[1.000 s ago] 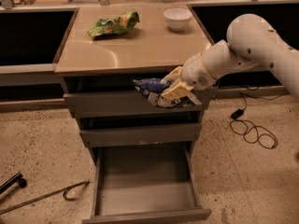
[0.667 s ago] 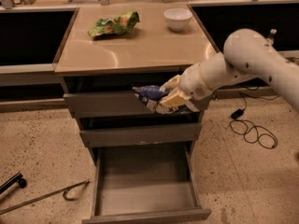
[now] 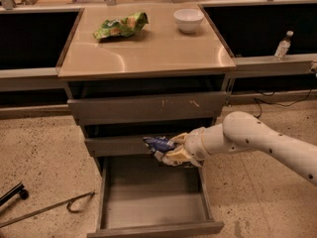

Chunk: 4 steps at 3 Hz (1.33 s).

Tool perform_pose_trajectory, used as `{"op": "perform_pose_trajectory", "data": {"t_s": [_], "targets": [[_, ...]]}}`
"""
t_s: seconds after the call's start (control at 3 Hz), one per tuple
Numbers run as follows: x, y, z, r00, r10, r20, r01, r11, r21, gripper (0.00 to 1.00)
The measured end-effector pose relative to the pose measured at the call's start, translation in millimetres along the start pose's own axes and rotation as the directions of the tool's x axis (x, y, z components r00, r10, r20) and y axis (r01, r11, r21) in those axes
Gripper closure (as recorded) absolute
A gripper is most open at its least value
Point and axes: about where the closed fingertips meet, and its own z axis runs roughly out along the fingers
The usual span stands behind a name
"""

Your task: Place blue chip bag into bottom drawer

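Observation:
The blue chip bag is a small wrinkly dark-blue foil bag held in my gripper, which is shut on it. The white arm reaches in from the right. The bag hangs in front of the middle drawer's front, just above the back of the open bottom drawer. That drawer is pulled out, with a bare flat grey floor and nothing in it.
A green and yellow snack bag and a white bowl sit on the tan cabinet top. The two upper drawers are closed. A water bottle stands on the right ledge. A metal hook tool lies on the floor at left.
My gripper has come down with the blue chip bag from in front of the top drawer to just above the open bottom drawer.

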Motion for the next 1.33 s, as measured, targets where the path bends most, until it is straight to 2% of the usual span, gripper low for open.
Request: {"op": "perform_pose_trajectory", "data": {"t_s": [0.33,0.67,1.0,1.33], "targets": [[0,0,0,1.0,0.0,0.0,0.0,1.0,0.001,1.0],[-8,13,4,0.999,-0.037,0.017,0.037,0.9992,0.012,1.0],[41,37,49,0.999,-0.036,0.013,0.035,0.9993,0.014,1.0],[113,48,114,1.0,0.011,0.014,-0.011,0.9999,-0.007,1.0]]}}
